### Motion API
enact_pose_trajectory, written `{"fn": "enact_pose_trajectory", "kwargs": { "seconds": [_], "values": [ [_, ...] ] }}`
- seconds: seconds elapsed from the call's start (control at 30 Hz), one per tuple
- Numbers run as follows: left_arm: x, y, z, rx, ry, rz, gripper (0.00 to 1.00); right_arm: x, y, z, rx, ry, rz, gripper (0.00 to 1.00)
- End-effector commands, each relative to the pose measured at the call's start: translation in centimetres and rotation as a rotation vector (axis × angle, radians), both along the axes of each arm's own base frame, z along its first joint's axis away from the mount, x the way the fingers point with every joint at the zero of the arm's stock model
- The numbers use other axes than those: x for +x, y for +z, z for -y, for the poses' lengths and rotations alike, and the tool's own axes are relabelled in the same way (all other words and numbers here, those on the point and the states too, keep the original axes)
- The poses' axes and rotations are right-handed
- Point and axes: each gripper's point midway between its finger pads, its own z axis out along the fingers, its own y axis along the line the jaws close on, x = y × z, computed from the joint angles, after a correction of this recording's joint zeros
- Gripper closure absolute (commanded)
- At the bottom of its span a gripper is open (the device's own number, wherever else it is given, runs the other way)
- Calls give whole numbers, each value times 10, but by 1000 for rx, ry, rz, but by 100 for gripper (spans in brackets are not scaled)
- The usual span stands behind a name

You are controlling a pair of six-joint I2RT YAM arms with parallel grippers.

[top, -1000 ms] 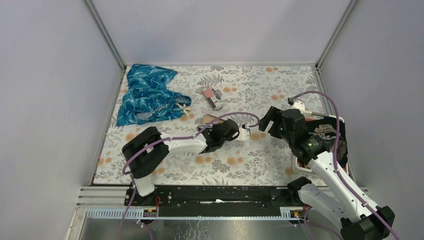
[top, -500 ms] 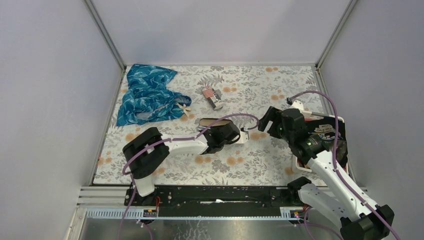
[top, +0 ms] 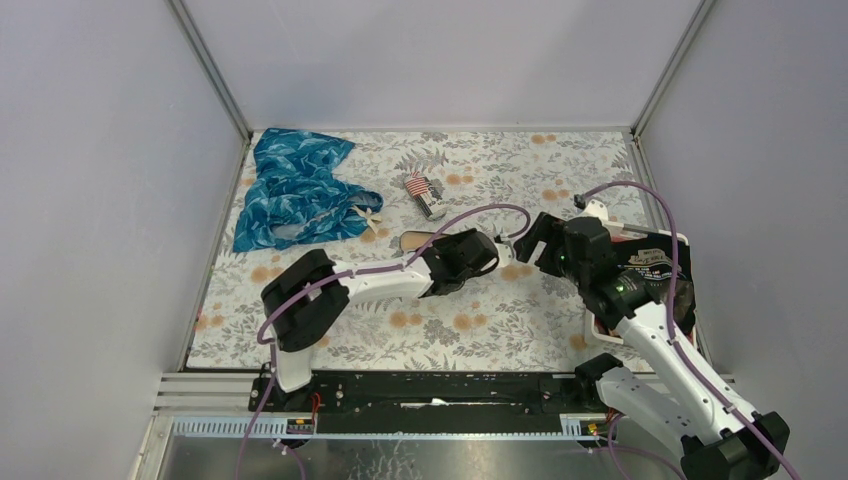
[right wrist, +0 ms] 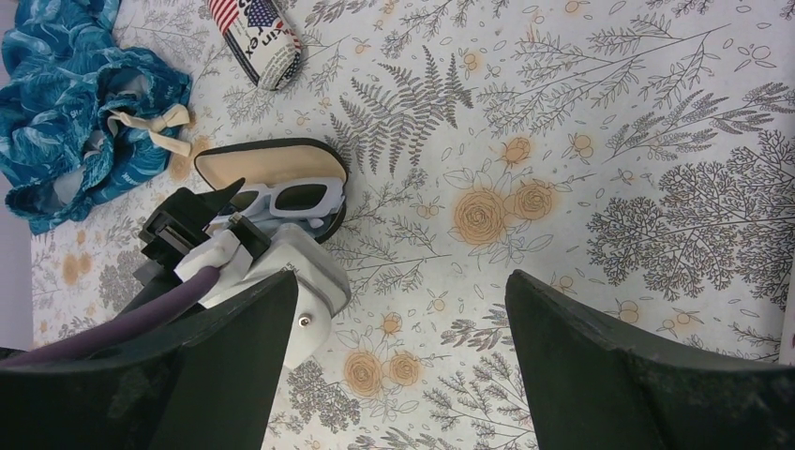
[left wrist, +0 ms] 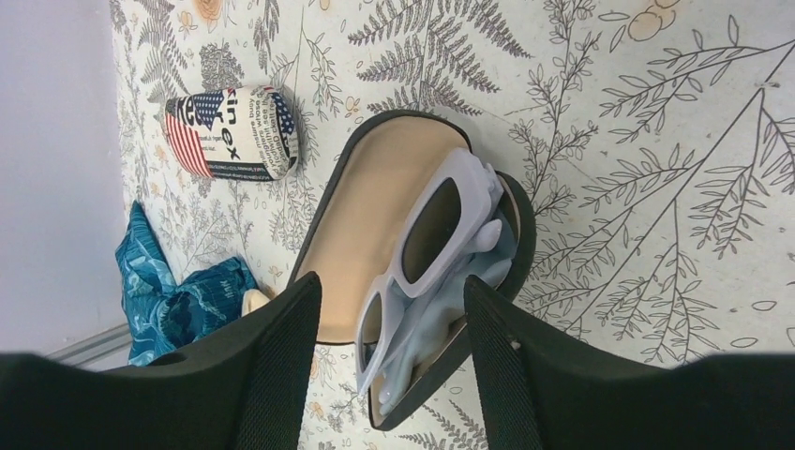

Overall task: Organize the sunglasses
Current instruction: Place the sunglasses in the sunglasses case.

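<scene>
The white-framed sunglasses with dark lenses (left wrist: 422, 253) lie inside the open black oval case with tan lining (left wrist: 361, 225), pressed toward one long side of it rather than centred, and one end of the frame looks to sit close to, perhaps on, the case's rim. The left gripper (left wrist: 389, 284) hangs just above them with its fingers (left wrist: 281, 366) spread apart and released, one on each side of the frame and gripping nothing. The right gripper (right wrist: 398, 281) is near, its fingers also wide apart and empty over the flower-printed bench (right wrist: 600, 169). The main hazard, as I judge it, is the left arm's withdrawal: the fingers flank the frame so closely that a sideways or slanted lift could hook a lens corner or a folded arm and pull the glasses back out. A second hazard is closing the case; with the glasses off-centre, the lid could bite on the frame and either stay ajar or stress it. The case is probably light and unanchored, so a one-sided push would likely slide or spin it across the bench toward the flag-printed cylinder (left wrist: 234, 131) instead of shutting it. The two arms also sit close together, so the right one reaching in could foul the left wrist or its purple cable (right wrist: 141, 319).
</scene>
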Motion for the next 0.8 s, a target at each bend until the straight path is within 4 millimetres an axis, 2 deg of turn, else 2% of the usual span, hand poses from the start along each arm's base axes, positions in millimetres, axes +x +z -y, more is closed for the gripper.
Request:
{"fn": "enact_pose_trajectory", "kwargs": {
  "seconds": [0.0, 0.13, 0.33, 0.43, 0.6, 0.77],
  "values": [
    [-1, 9, 6, -34, 37, -1, 37, 4, 22, -1, 25, 1, 58, 11],
    [3, 29, 13, -87, 68, 10, 36, 3, 20, -1, 26, 4, 55, 11],
    [8, 87, 30, -266, 108, 47, 33, 5, 16, -7, 34, 31, 40, 11],
    [9, 113, 32, -364, 166, 60, 31, 6, 13, -14, 36, 67, 31, 11],
    [12, 138, 5, -581, 446, -53, 27, 12, 7, -40, 40, 217, -5, 11],
    [-4, 147, -34, -925, 667, -238, 28, 21, -20, -83, 77, 443, -116, 10]
  ]
}}
